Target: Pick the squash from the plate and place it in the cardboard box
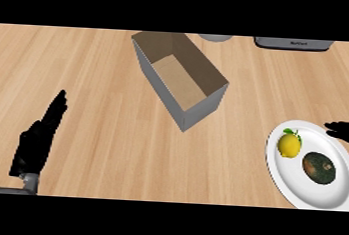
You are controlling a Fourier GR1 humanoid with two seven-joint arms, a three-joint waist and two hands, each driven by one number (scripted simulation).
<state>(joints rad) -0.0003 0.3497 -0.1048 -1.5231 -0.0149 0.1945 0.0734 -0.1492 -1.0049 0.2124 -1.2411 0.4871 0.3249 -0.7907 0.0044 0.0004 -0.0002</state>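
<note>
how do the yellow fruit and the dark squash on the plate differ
Colour: the small yellow fruit is bright, with a green leaf at its top; the dark green-brown oval squash is dull and mottled. Size: the squash looks somewhat larger than the fruit. Place: the fruit lies nearer the open cardboard box, the squash to its lower right. Both lie side by side on the white round plate.

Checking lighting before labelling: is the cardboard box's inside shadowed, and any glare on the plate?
Head view: the cardboard box has one inner wall darker, its floor lit tan; head view: the plate reads evenly white, no glare, and the squash shows plainly.
</note>
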